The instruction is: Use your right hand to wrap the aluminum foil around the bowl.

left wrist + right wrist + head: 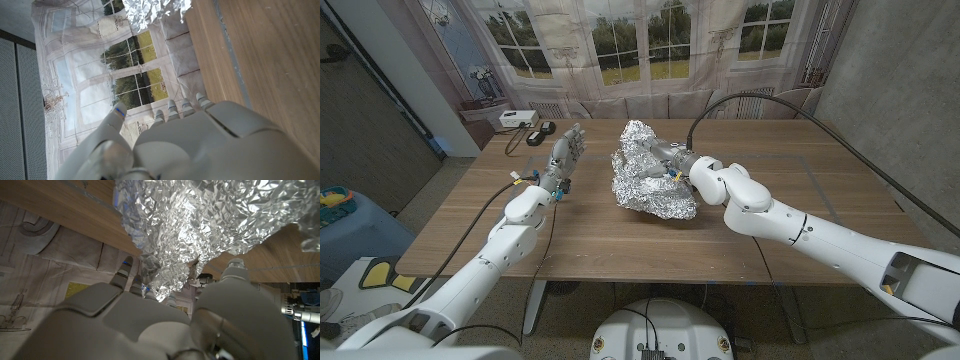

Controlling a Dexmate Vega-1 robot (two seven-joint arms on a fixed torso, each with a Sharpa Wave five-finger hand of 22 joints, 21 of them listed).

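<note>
Here the right robot hand [665,160] presses its fingers into the crumpled aluminum foil [645,175] on the table [800,190].

No readable text, labels, brands, numbers or signs anywhere; small devices at surface's far edge too blurred.

Crinkled, shiny aluminum foil [650,180] lies on a matt, wood-grain table [590,225] beside glossy white plastic arm shells.

The table [790,215] carries one crumpled mass of aluminum foil [645,170] and two robot hands: one left hand [563,158] at nine o'clock of the foil, one right hand [672,160] at three o'clock.
</note>
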